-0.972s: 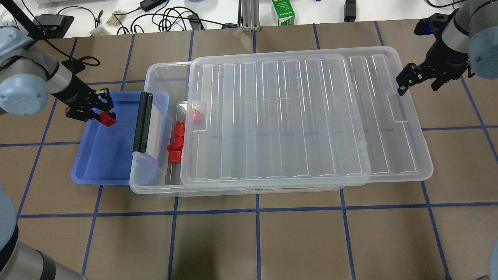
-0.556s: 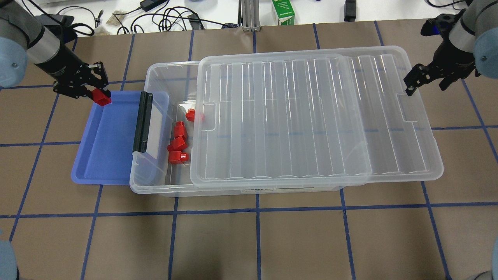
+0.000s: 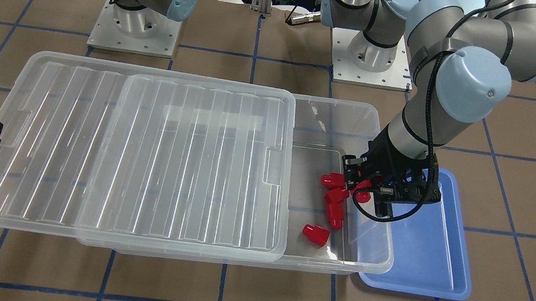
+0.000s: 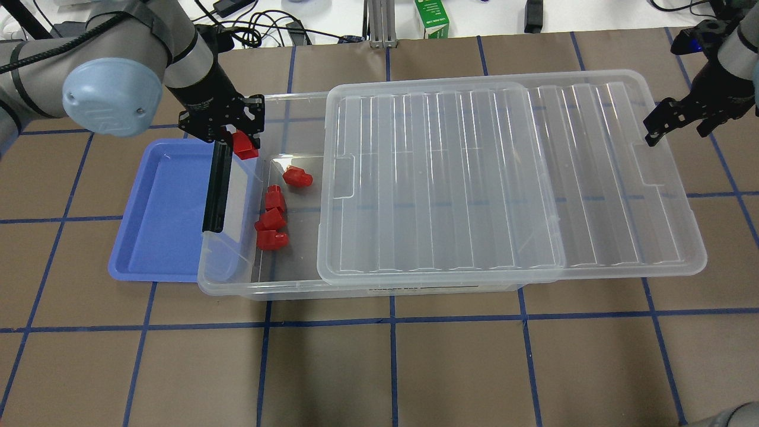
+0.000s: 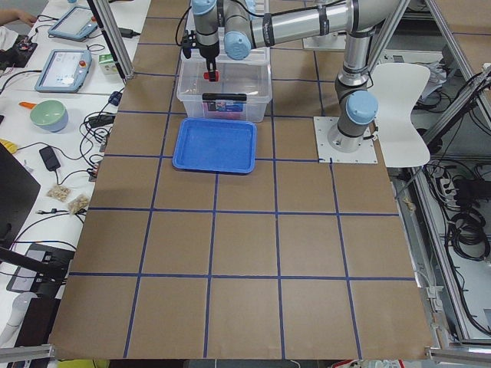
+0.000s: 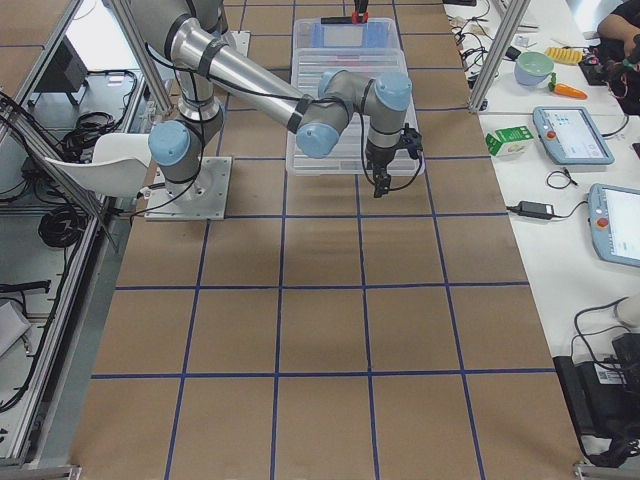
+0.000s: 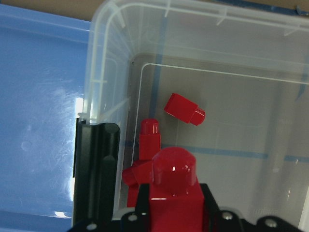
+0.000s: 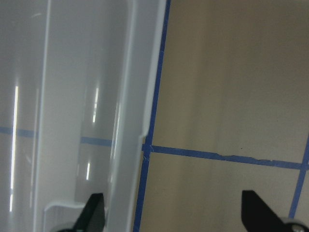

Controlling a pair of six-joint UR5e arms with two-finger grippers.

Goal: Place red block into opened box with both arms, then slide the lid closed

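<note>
My left gripper (image 4: 236, 135) is shut on a red block (image 4: 245, 146) and holds it over the far left corner of the clear box (image 4: 237, 286), just inside the rim. The left wrist view has this red block (image 7: 173, 186) between the jaws, above several other red blocks (image 4: 273, 219) on the box floor. The ribbed lid (image 4: 450, 178) lies slid to the right, overhanging the box's right end and leaving the left end uncovered. At the lid's far right corner my right gripper (image 4: 679, 127) is open, and its fingertips (image 8: 92, 212) straddle the lid's edge.
A blue tray (image 4: 160, 213) lies partly under the box's left end. The black bar latch (image 4: 216, 190) sits on that end. Cables and a green carton (image 4: 431, 18) lie beyond the table's far edge. Both arm bases (image 3: 133, 29) stand on the near side of the box.
My left gripper has carried the red block from above the blue tray rightward to over the box's open end. The lid has slid further right, and the right gripper moved right with it.
</note>
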